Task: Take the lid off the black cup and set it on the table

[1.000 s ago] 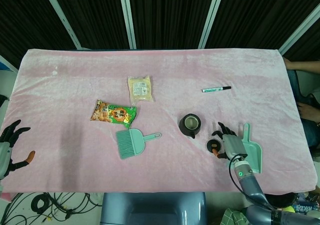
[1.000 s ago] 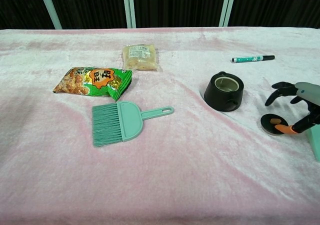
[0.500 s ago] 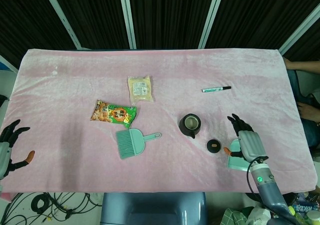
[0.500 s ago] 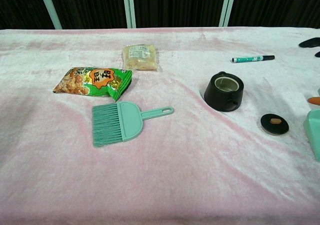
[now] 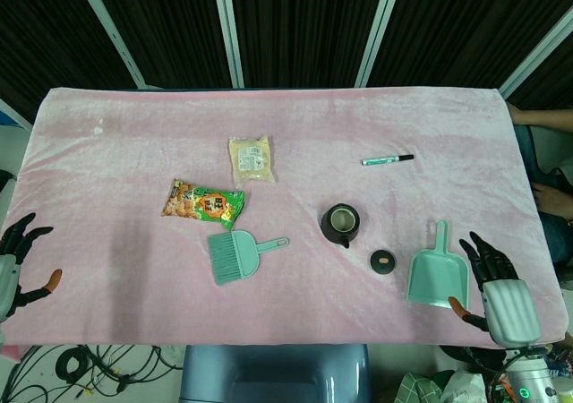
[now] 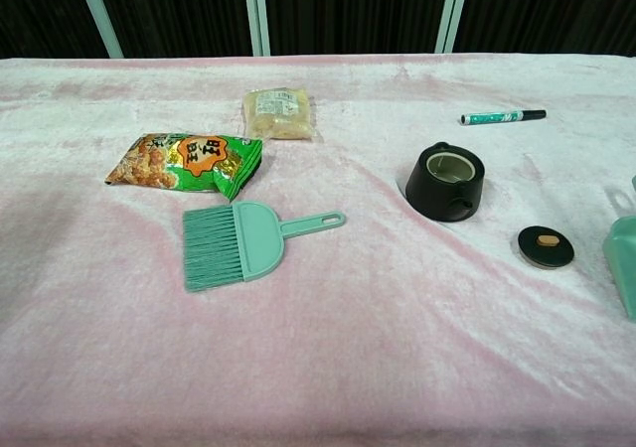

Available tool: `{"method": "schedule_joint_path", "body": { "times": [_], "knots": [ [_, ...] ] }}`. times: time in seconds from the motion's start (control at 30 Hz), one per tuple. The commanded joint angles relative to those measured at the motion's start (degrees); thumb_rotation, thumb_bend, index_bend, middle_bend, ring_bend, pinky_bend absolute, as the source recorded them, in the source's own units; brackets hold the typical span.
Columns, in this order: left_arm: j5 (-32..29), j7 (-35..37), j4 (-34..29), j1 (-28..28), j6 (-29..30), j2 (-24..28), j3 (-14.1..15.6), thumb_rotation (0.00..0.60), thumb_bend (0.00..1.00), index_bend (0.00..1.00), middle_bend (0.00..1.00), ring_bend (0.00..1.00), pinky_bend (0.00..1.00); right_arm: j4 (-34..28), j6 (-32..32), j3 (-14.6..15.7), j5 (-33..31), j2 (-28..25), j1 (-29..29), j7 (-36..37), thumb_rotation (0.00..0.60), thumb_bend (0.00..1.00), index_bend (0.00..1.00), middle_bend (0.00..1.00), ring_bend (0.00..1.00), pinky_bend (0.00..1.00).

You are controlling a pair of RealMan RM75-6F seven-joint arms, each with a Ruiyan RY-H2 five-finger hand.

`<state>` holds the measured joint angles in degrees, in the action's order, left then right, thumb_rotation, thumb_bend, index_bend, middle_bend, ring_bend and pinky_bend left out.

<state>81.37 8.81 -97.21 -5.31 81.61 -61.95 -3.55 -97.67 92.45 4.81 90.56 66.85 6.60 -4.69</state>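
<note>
While the black cup [image 5: 341, 224] stands uncovered a little right of centre in the head view, its lid [image 5: 382, 261] lies flat on the pink table cover [image 5: 134, 269] just below and to the right of it, apart from the cup and touching nothing else. In the chest view the cup [image 6: 445, 181] shows its pale inside and the lid [image 6: 546, 246] sits at the right, its small brownish knob facing up.

Neither hand holds anything. The right hand [image 5: 497, 287] is at the lower right corner of the head view, above the cover near its edge, its dark fingers [image 5: 479, 252] spread apart and its thumb out to the side; it is well clear of the lid. The left hand [image 5: 18, 264] is at the lower left edge of the same view, also with fingers apart and empty. The chest view shows neither hand.

A green dustpan [image 5: 436, 271] lies between the lid and the right hand, handle toward the top of the frame. A green hand brush [image 5: 237, 253] lies left of the cup, with a green and orange snack bag [image 5: 203, 202] above it and a pale food packet [image 5: 250, 158] higher still. A marker pen [image 5: 387, 159] lies in the upper right.
</note>
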Motion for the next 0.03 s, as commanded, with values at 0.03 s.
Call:
{"method": "schedule_joint_path", "body": {
  "times": [0.03],
  "knots": [
    [1.2, 0.8, 0.8, 0.2, 0.9, -0.4, 0.1, 0.6, 0.34, 0.19, 0.03, 0.0, 0.16, 3.2, 1.3, 0.3, 1.8, 2.3, -1.7, 0.7, 0.6, 0.15, 0.0, 0.0, 0.08, 0.14]
  ]
}}
